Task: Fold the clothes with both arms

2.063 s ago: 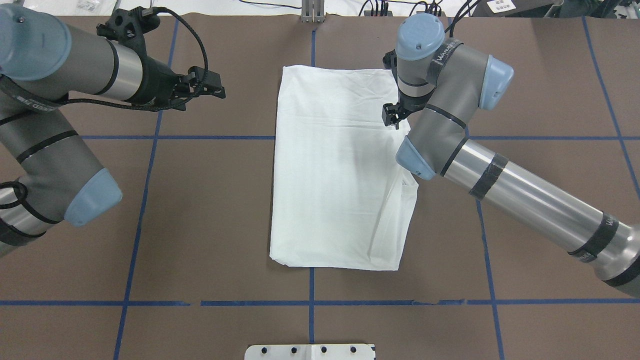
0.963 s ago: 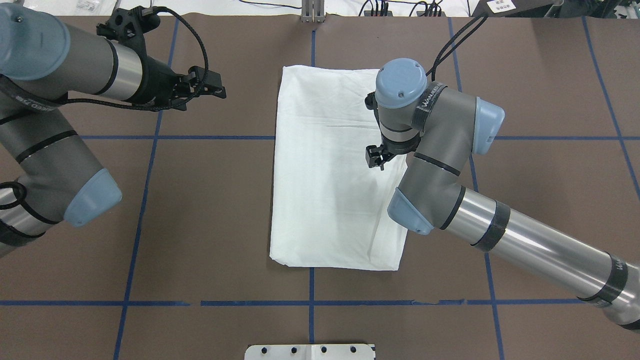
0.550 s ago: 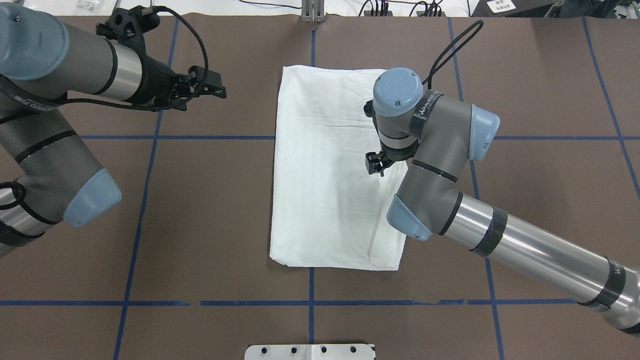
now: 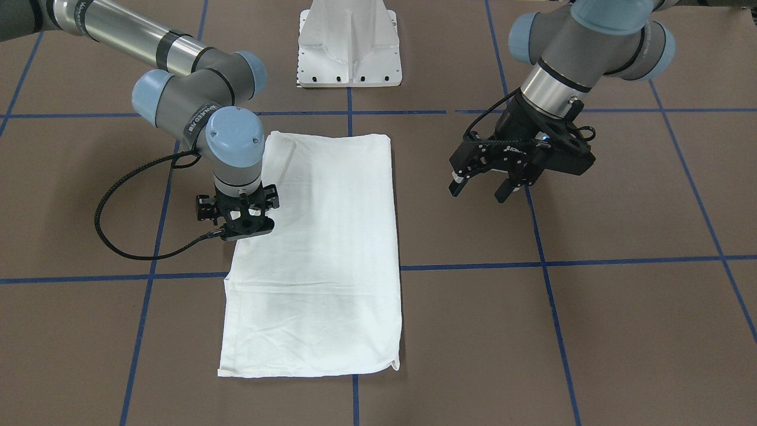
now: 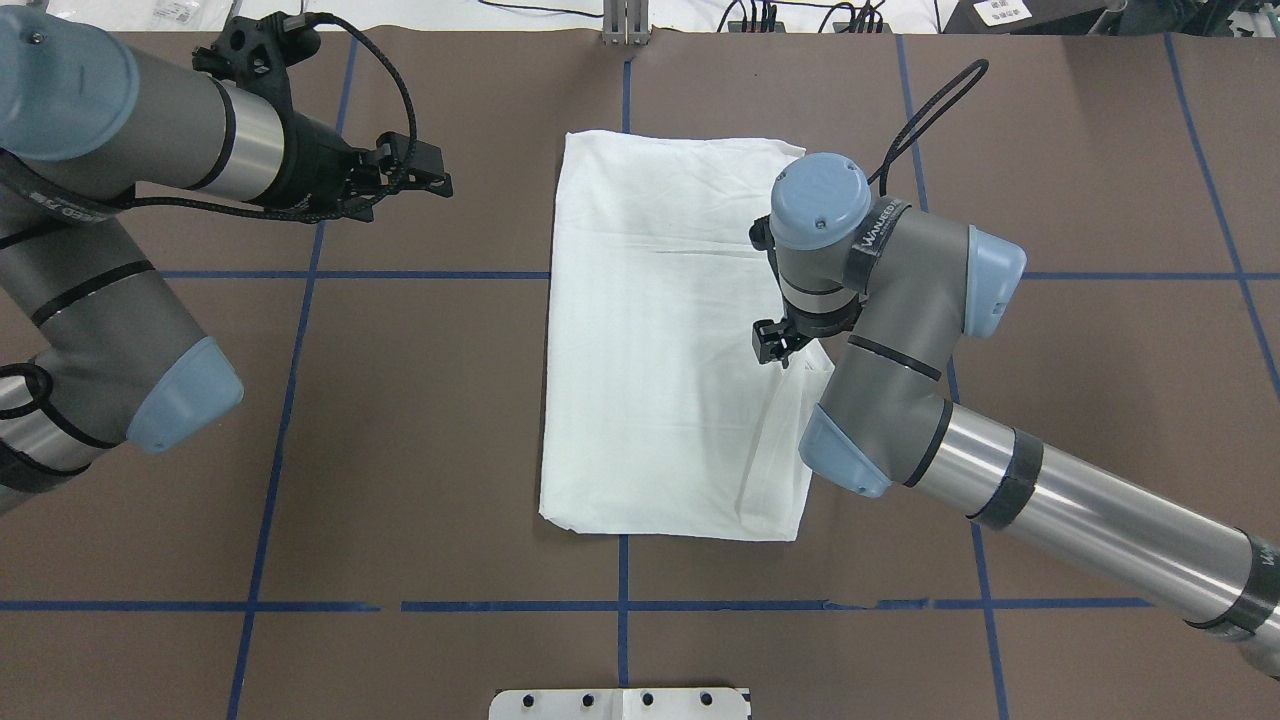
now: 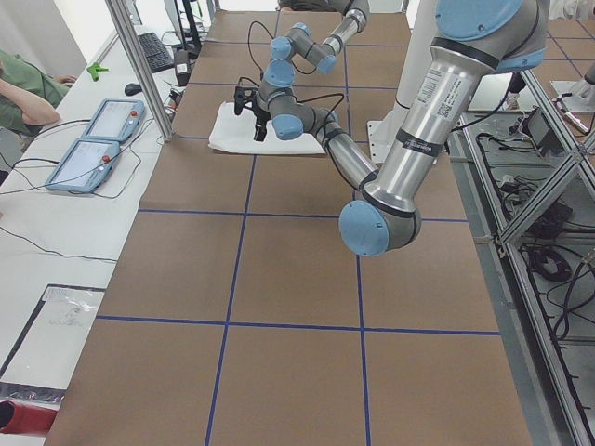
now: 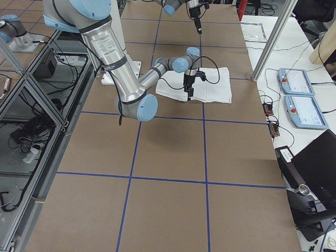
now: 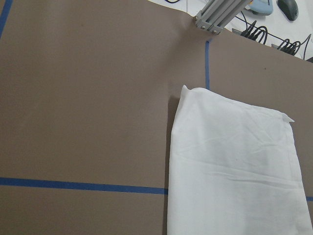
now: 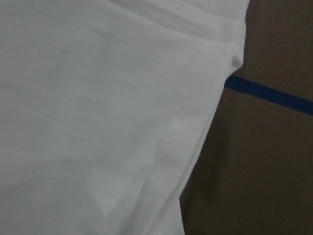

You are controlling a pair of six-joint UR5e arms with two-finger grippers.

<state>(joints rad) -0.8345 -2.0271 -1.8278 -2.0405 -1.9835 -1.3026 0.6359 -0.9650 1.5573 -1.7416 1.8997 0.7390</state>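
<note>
Seen from overhead, the right gripper (image 5: 778,345) has slid from the shirt's (image 5: 660,400) 1 o'clock corner to its 3 o'clock edge, probably lining up a pinch for the next fold; its jaws are spread. The left gripper (image 4: 478,192), jaws released and empty, has stayed well off at 10 o'clock. There is one shirt, a flat folded rectangle in the middle of the table (image 5: 450,420), with two arms and two grippers.

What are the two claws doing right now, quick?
Left gripper: open, holding nothing.
Right gripper: over the shirt edge; open.
</note>
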